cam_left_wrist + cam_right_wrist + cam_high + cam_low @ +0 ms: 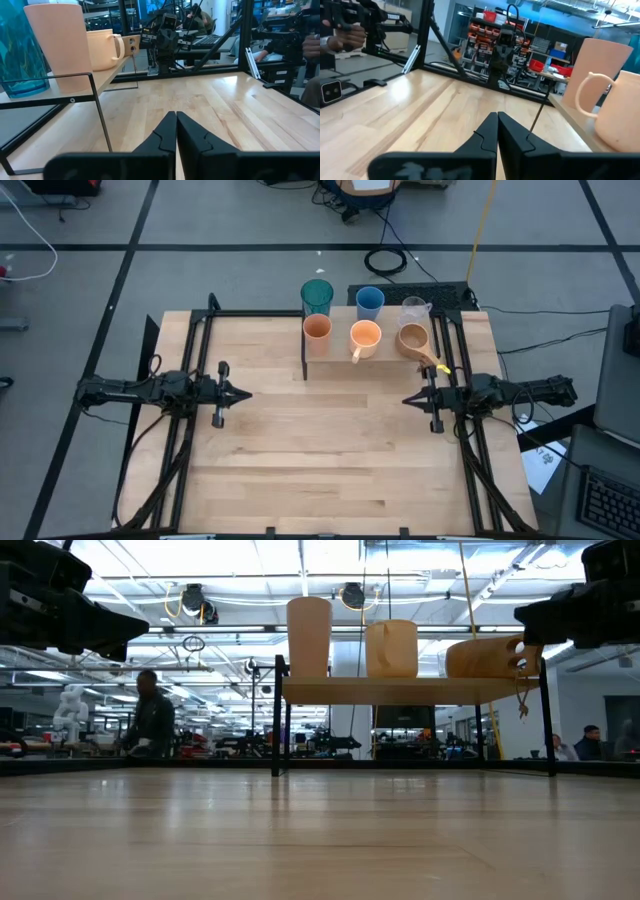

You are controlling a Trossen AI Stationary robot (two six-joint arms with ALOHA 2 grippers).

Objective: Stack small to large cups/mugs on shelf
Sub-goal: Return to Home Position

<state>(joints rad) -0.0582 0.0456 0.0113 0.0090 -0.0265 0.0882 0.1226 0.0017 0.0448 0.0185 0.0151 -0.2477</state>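
Along the upper middle of the high view, the shelf [339,348] carries a front row, left to right: orange cup [317,329], orange mug [365,335] and wooden mug [413,338]. All three are upright and just apart, with both mugs' handles pointing down-frame. Just above them runs a second row of tumbler [317,294], blue cup [369,301] and clear cup [415,310]. We read the side-by-side rows as a way to keep every vessel reachable from above, and nothing is nested.

Both arms are raised at the table's [320,450] side edges, well apart from the shelf. The left gripper [240,393] is at mid left and the right gripper [410,399] at mid right, their tips facing each other across bare wood. In each wrist view the two fingers meet tip to tip with nothing between them, a parked, empty pose. We judge the placing finished.

Some things stay unclear. We cannot tell whether the back row stands on the shelf board or just behind it, since the low view shows only the front three and they hide anything behind. The tumbler is cut off at the left edge of the left wrist view. The mug runs off the right edge of the right wrist view. From above, the clear cup is hard to make out against the dark ground.
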